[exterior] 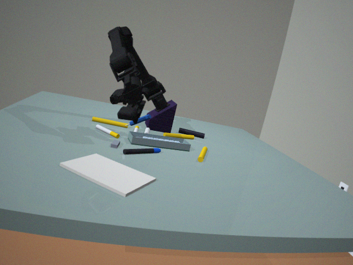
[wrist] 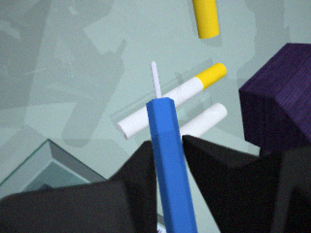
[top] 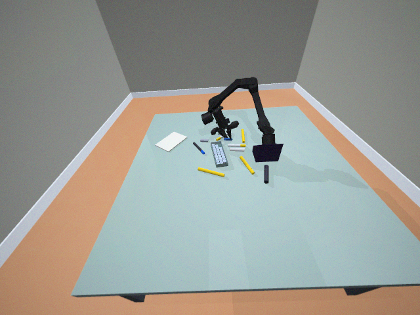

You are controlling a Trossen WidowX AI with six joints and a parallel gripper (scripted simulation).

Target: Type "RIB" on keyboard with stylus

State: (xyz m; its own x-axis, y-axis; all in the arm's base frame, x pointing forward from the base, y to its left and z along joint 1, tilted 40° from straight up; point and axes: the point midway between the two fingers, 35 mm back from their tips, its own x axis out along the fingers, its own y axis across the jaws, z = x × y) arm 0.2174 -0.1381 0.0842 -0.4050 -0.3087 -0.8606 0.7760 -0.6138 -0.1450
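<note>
The stylus [top: 228,138] [exterior: 140,118] [wrist: 167,146] is a blue hexagonal rod with a thin white tip. My gripper [top: 225,134] [exterior: 133,114] [wrist: 166,145] is shut on it and holds it tilted just above the table, tip pointing away from the wrist. The grey keyboard [top: 219,154] [exterior: 159,144] with pale keys lies flat on the table close by. Its far end is beside the gripper, and one corner of it shows in the wrist view [wrist: 46,165]. The stylus tip is off the keyboard, over bare table near two white markers.
A white marker with a yellow cap [top: 236,145] [wrist: 170,99] and a plain white one [wrist: 204,118] lie under the stylus. Yellow pens [top: 210,171] [top: 247,165], a black pen [top: 198,147] [exterior: 140,150], a dark cylinder [top: 266,173], a grey block [exterior: 115,143], a white pad [top: 171,140] and the purple arm base [top: 268,152] surround the keyboard.
</note>
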